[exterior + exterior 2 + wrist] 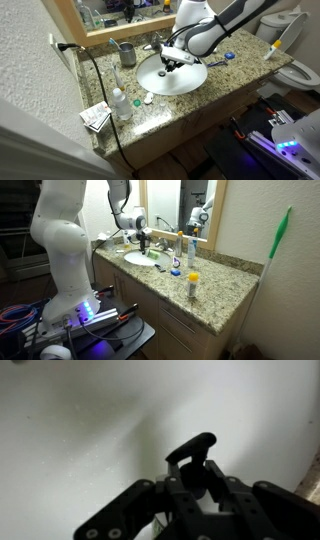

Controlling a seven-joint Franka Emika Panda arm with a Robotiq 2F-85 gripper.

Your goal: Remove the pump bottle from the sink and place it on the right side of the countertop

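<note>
Wrist view: the dark-topped plastic pump bottle (192, 448) stood low-centre in the white oval sink (70, 430), flanked by the claw (200, 488), which was closed on it. Probably light, rigid and slippery when wet; best gripped on the body, below the nozzle.

The countertop (240, 66) is brown stone with lots of little specks. A round white sink (150, 80) is set into it. Near one end stands a clear bottle with a white cap (120, 103), just beside a small box (95, 117). A metal cup (128, 53) stands at the back. In an exterior view, a little bottle with a yellow top (193, 283) stands alone, well apart from the sink.
</note>
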